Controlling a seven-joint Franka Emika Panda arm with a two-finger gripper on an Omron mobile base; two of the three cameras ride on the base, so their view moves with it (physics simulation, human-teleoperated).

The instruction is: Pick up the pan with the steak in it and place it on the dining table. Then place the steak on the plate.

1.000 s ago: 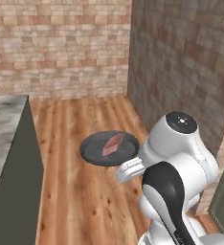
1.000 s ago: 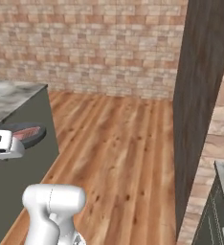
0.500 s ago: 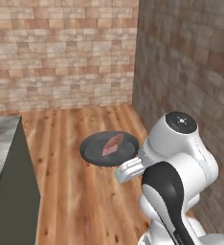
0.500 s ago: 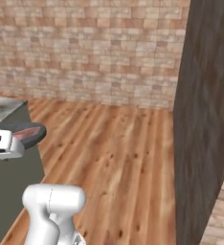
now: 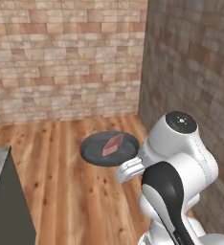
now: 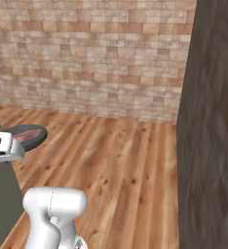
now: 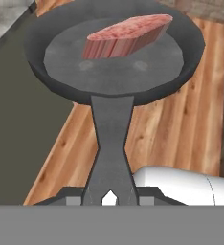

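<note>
Nearest us, in the hand view, we find the two-finger gripper (image 7: 110,197) clamped on the short dark handle (image 7: 110,143) of the round, shallow, dark grey frying pan (image 7: 115,64); the handle runs straight out from between the fingers. The pan is held level in the air above the wooden plank floor (image 5: 80,191). The flat reddish-pink raw steak (image 7: 126,34) lies in the pan's far half, away from the fingers. Beyond stands a brick wall (image 5: 66,57).
</note>
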